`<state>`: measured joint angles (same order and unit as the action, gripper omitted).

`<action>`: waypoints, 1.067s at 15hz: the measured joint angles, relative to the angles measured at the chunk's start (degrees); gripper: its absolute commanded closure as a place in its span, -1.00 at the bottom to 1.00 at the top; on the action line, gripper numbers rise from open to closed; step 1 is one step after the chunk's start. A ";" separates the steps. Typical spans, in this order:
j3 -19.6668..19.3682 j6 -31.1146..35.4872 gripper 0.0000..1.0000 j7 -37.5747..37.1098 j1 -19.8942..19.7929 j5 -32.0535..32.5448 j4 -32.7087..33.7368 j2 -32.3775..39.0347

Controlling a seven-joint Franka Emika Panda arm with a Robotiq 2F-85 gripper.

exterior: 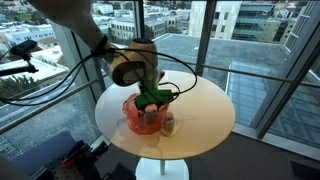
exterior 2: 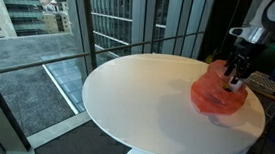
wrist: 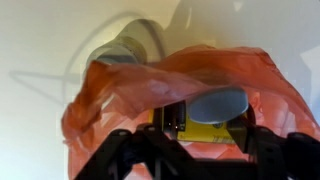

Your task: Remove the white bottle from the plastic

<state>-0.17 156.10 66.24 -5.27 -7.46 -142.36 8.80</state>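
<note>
The plastic (exterior: pixel 138 118) is a red-orange translucent container on the round white table, seen in both exterior views (exterior 2: pixel 216 97) and crumpled across the wrist view (wrist: pixel 110 95). The white bottle (wrist: pixel 212 106) stands inside it, showing a pale cap and a yellow label. My gripper (wrist: pixel 200 140) reaches down into the plastic, with its black fingers open on both sides of the bottle. In the exterior views the gripper (exterior: pixel 150 100) (exterior 2: pixel 236 78) sits low over the plastic and hides most of the bottle.
A shorter greyish bottle (exterior: pixel 169 124) stands on the round white table (exterior: pixel 205 110) just outside the plastic, and also shows in the wrist view (wrist: pixel 125 50). The table (exterior 2: pixel 146 98) stands by large windows. Black equipment (exterior: pixel 20 55) sits to the side.
</note>
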 measured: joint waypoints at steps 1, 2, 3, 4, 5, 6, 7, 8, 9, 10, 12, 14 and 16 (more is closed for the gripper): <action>0.00 0.00 -1.00 0.00 -0.01 0.00 0.00 0.00; 0.00 0.00 -1.00 0.00 -0.02 0.00 0.00 0.00; 0.00 0.00 -1.00 0.00 -0.05 0.00 0.00 0.00; 0.00 -0.05 -1.00 0.00 -0.10 0.00 -0.01 0.00; 0.00 -0.08 -1.00 0.00 -0.16 0.00 -0.02 0.00; 0.00 -0.15 -1.00 0.00 -0.24 0.00 -0.04 0.00; -0.01 -0.29 -1.00 0.00 -0.32 0.02 -0.06 0.00; -0.01 -0.48 -1.00 0.00 -0.42 0.08 -0.08 0.00; -0.02 -0.82 -1.00 0.03 -0.51 0.15 -0.08 0.00; -0.02 -1.11 -1.00 0.06 -0.60 0.17 -0.09 0.00; -0.02 -1.70 -1.00 0.18 -0.75 0.17 -0.09 0.00; -0.04 -2.24 -0.47 0.22 -0.78 0.17 -0.09 0.00; -0.04 -2.50 -0.17 0.23 -0.78 0.19 -0.09 0.00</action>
<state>-0.21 153.60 66.47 -6.04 -7.27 -142.46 8.80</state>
